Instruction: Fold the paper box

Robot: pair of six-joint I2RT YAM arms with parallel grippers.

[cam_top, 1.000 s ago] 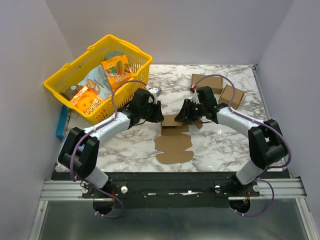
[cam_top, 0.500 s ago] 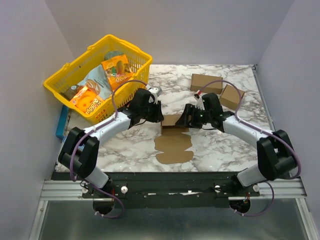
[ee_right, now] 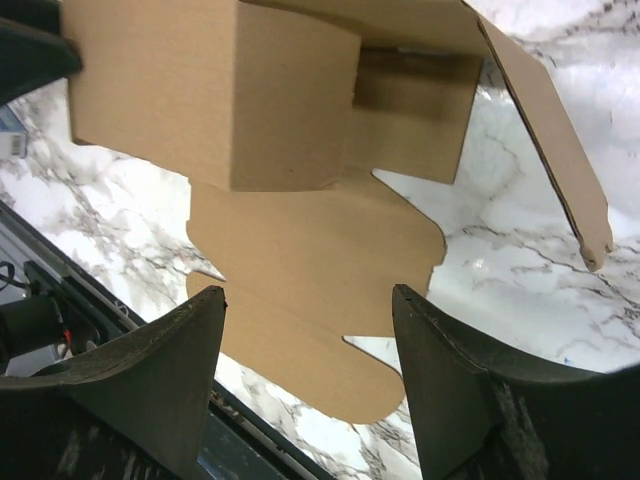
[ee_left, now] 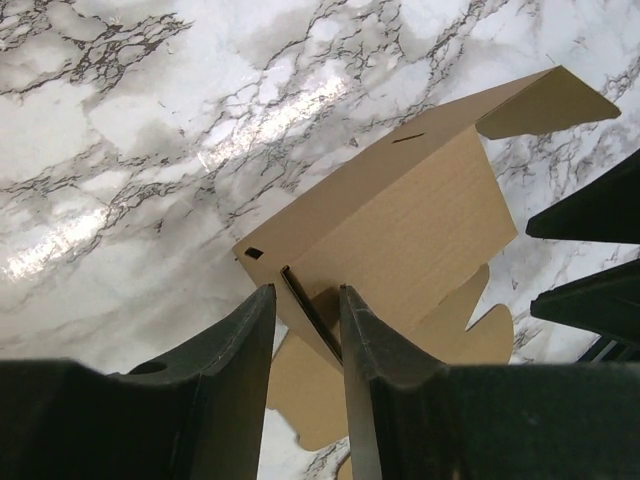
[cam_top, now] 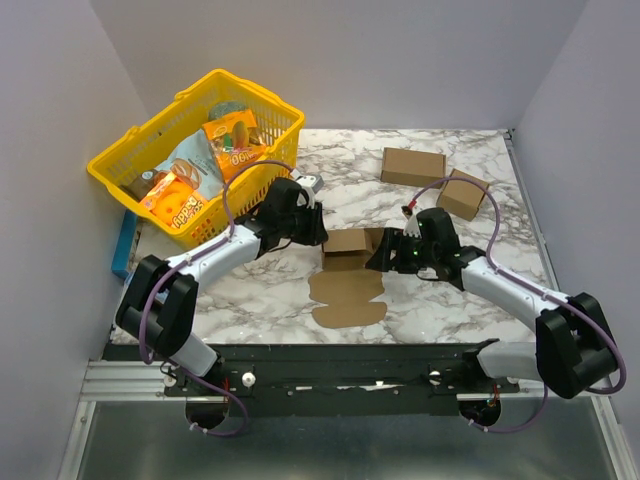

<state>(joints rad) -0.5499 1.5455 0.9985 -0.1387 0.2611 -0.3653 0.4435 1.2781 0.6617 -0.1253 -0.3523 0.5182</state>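
**Left pincer partly open around the box wall, right pincer released**

The paper box (cam_top: 347, 292) lies at the middle of the marble table (cam_top: 450, 295). Its flat, tabbed end points toward my bases and its far end is folded up into walls. My left pincer (ee_left: 305, 292), at the box's 10 o'clock, is partly open around a raised wall edge. My right pincer (ee_right: 307, 300), at its 3 o'clock, gapes released. Farther off, two cardboard cuboids (cam_top: 412, 166) sit at 1 o'clock and a yellow basket (cam_top: 112, 182) at 11.
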